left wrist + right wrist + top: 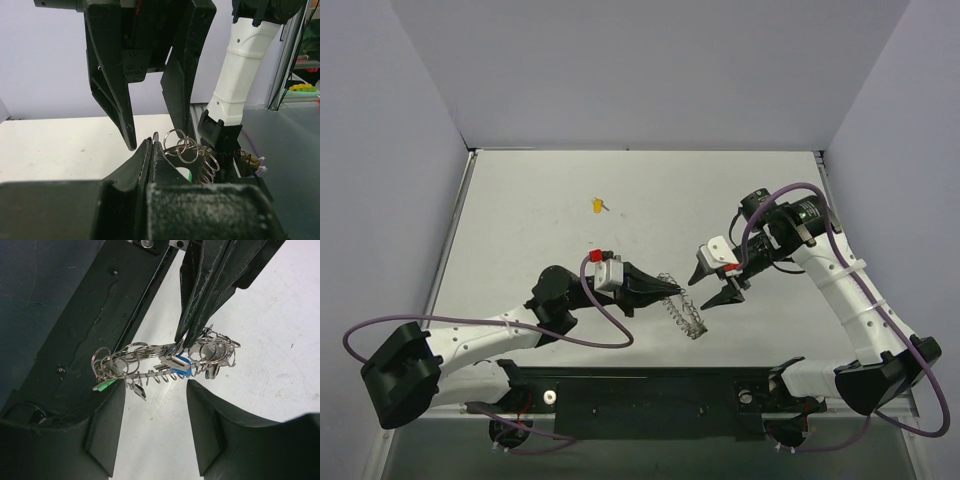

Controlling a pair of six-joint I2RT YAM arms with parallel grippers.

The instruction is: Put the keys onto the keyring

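A: So, what has your left gripper got?
B: It is clamped tight on the keyring, pinching its rim. The rest hangs off it, over the middle of the table's near edge.
A: And the right gripper?
B: Its jaws stand apart and hold nothing. The tips are just beside the ring, not touching it.
A: The keys?
B: The blue key sits among the loops beside my left fingertips, the green key at the ring's other end. The yellow key lies alone towards the far edge.
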